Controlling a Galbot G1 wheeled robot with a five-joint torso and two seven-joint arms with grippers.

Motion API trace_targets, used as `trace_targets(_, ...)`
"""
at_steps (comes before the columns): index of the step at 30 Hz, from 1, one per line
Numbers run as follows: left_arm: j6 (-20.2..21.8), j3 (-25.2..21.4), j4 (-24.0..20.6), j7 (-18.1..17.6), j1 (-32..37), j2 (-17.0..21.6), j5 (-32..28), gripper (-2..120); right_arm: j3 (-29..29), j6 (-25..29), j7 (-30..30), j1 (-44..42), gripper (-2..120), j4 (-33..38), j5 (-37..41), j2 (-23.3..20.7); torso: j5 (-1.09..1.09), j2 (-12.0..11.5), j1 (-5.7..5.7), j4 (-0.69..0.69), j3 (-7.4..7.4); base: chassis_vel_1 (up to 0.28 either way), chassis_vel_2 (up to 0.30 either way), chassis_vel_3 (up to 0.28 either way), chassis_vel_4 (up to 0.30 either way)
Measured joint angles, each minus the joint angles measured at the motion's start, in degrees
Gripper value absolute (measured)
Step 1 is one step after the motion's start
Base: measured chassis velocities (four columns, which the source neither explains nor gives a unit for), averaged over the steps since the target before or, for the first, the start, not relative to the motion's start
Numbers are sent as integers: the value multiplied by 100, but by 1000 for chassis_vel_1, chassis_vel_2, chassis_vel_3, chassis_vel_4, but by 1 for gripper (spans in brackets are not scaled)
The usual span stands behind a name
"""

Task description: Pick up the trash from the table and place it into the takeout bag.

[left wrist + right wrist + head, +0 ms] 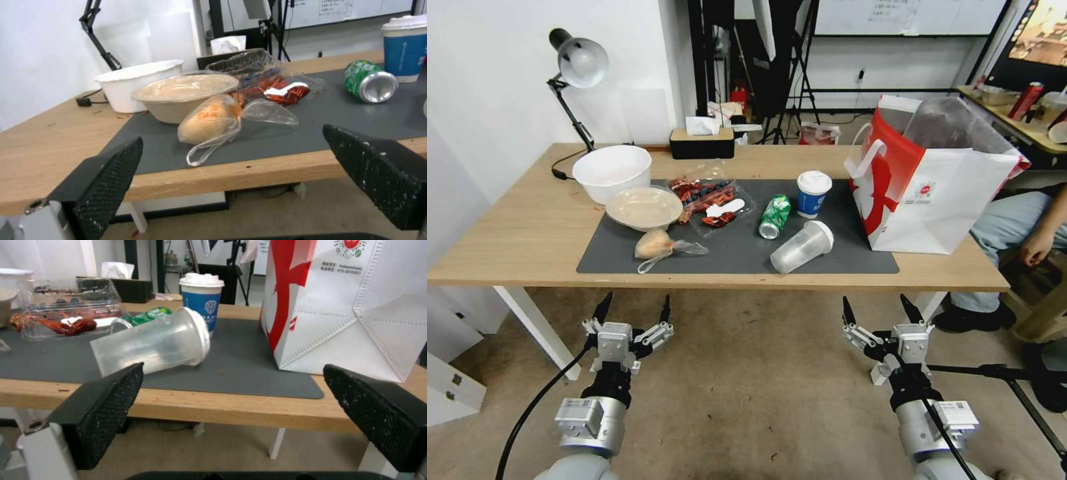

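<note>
Trash lies on the table's (520,227) dark mat: a clear plastic cup (802,247) (153,343) on its side, a tipped green can (774,216) (370,81), an upright blue-white lidded cup (813,193) (201,298), a knotted clear bag (660,247) (213,121), a covered beige bowl (644,207) (186,95), a white bowl (612,172) and a clear box of red scraps (710,197). The takeout bag (934,180) (356,303) stands open at the mat's right end. My left gripper (632,309) and right gripper (877,308) hang open in front of the table's near edge, above the height of its top, both empty.
A grey desk lamp (577,67) and a black tissue box (702,141) stand at the table's back. A seated person (1027,233) is right of the table beside the bag. Bare floor lies under my arms. A tripod leg (994,370) runs along the floor at right.
</note>
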Motion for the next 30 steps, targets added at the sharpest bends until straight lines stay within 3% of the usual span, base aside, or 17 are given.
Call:
trace_targets(7,262,2,-48,33,-76,-96,-139,100,57,-239,23,130,100,21,138,-14,1,0,0,0,0,0,0,0,0)
trace_targets(9,716,11,-156,102,-218,-276,-386,100,188,-648,74,352,100,78,370,-43,1,0,0,0,0,0,0,0,0)
trace_targets(10,716,11,-156,102,-218,-276,-386,100,188,-648,74,352,100,78,370,-43,1,0,0,0,0,0,0,0,0)
trace_targets(13,1432,34,-329,228,-434,-565,-798,100,416,-1405,164,759,100,181,796,-93,-1,0,0,0,0,0,0,0,0)
trace_targets(16,1455,1,-346,264,-428,-576,-870,100,552,-1818,231,1001,100,237,1080,-130,0,0,0,1,0,0,0,0,0)
trace_targets(30,1201,-178,-289,326,-417,-555,-871,100,-185,-1351,853,1283,100,-15,1774,-343,-1,0,0,0,0,0,0,0,0)
